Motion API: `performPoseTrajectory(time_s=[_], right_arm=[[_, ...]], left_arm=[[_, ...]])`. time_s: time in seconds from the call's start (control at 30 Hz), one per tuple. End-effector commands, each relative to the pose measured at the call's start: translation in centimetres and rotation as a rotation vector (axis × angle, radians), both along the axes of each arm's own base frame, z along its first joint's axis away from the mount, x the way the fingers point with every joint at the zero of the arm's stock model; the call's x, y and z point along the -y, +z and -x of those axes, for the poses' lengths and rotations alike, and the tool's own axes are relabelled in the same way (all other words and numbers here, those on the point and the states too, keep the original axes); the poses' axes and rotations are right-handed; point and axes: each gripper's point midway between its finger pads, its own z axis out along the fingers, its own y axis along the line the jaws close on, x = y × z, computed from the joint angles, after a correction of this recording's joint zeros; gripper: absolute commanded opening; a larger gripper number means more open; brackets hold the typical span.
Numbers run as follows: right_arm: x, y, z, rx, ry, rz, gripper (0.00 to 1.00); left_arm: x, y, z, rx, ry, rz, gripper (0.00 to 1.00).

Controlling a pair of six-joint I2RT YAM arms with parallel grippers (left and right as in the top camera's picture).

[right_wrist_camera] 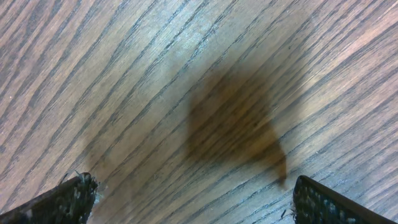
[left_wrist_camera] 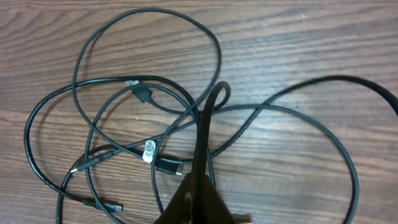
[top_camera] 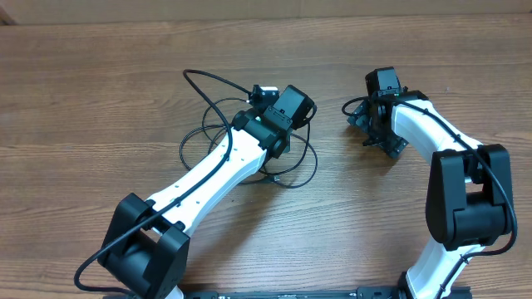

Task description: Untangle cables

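The cables [left_wrist_camera: 149,151] lie tangled on the table [top_camera: 83,83] beneath the left jaws, seemingly pressed together on a raised loop; the right jaws stand spread, empty. Limp, light cords, best pinched near a plug [left_wrist_camera: 142,93].

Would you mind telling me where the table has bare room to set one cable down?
Bare wood runs along the far edge of the table and between the cables and the right gripper, whose open fingers straddle only wood. It is crowded around the left arm, where loops overlap.

Thin black cables [left_wrist_camera: 155,118], tangled loops on wood.
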Motion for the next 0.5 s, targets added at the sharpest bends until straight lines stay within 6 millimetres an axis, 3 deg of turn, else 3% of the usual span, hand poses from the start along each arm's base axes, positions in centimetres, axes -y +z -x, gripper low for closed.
performPoseTrajectory(time_s=[0.0,0.17,0.33,0.47], right_arm=[[0.15,0.31,-0.01,0.01,-0.006,0.005,1.0],[0.15,0.31,-0.01,0.01,-0.006,0.005,1.0],[0.15,0.31,-0.01,0.01,-0.006,0.005,1.0],[0.15,0.3,-0.01,0.009,-0.006,0.005,1.0]], left_arm=[[-0.69,-0.49,-0.75,0.029,0.082,-0.016,0.04],[-0.57,-0.45,-0.91,0.035,0.082,-0.01,0.04],[-0.73,-0.23,-1.28,0.056,0.089,-0.017,0.15],[-0.74,-0.23,-1.29,0.056,0.09,-0.017,0.17]])
